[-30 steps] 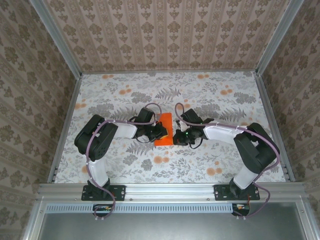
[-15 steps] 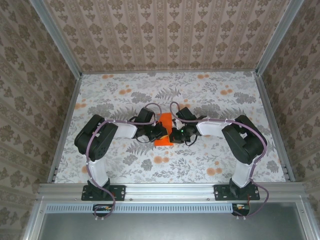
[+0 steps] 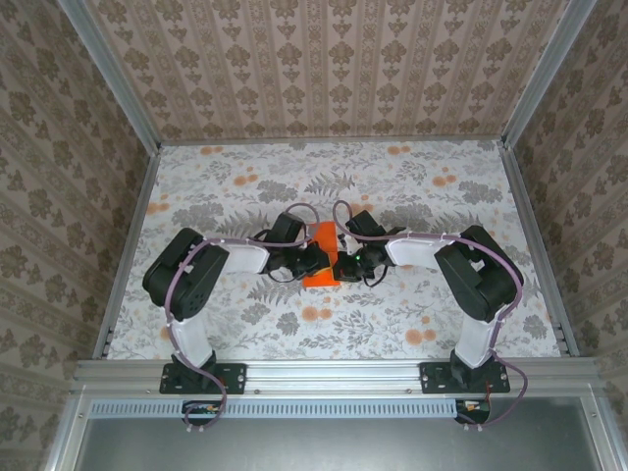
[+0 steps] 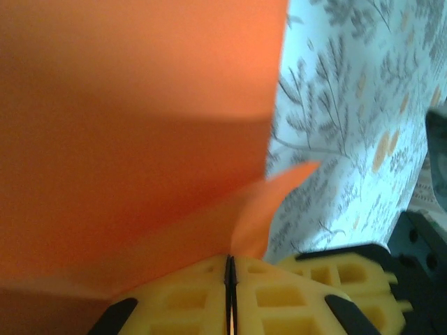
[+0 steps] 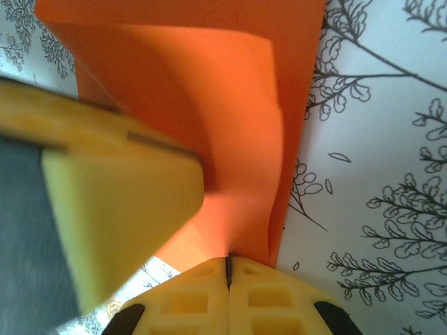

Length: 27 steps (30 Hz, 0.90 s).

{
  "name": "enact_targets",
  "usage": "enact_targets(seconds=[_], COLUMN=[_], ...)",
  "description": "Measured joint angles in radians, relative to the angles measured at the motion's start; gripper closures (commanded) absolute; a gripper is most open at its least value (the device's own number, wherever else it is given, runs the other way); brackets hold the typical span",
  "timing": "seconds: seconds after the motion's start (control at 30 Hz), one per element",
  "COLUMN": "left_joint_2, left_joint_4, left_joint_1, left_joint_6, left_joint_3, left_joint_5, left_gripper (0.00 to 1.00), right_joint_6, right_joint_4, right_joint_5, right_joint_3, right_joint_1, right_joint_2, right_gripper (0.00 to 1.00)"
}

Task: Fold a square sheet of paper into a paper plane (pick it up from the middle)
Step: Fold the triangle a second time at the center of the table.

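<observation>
sheet: we find the square sheet of paper (image 3: 325,235) partly folded at the middle of the table (image 3: 245,186) | claws: left gripper (image 4: 229,262) slightly open, right gripper (image 5: 228,264) pinched shut on a raised flap | risk: opposed pulls may tear it or skew our crease

Robot lab cell, aluminium frame (image 3: 334,371), wallpapered walls (image 3: 334,69) (damask print), floral-covered table (image 3: 226,177)
</observation>
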Motion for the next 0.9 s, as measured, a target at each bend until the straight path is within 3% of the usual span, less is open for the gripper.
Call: enact_targets(seconds=[0.63, 0.9], left_joint_2=[-0.001, 0.011], left_joint_4=[-0.057, -0.081], left_joint_1=[-0.01, 0.1], left_joint_6=[0.063, 0.133], left_joint_3=[0.007, 0.02], left_joint_5=[-0.059, -0.008], left_gripper=[0.95, 0.95], right_joint_6=[-0.023, -0.059], right_joint_4=[-0.006, -0.013], right_joint_5=[-0.003, -0.001], right_joint_3=[-0.003, -0.003], right_joint_1=[-0.002, -0.004], right_joint_2=[0.001, 0.001], right_gripper=[0.98, 0.98])
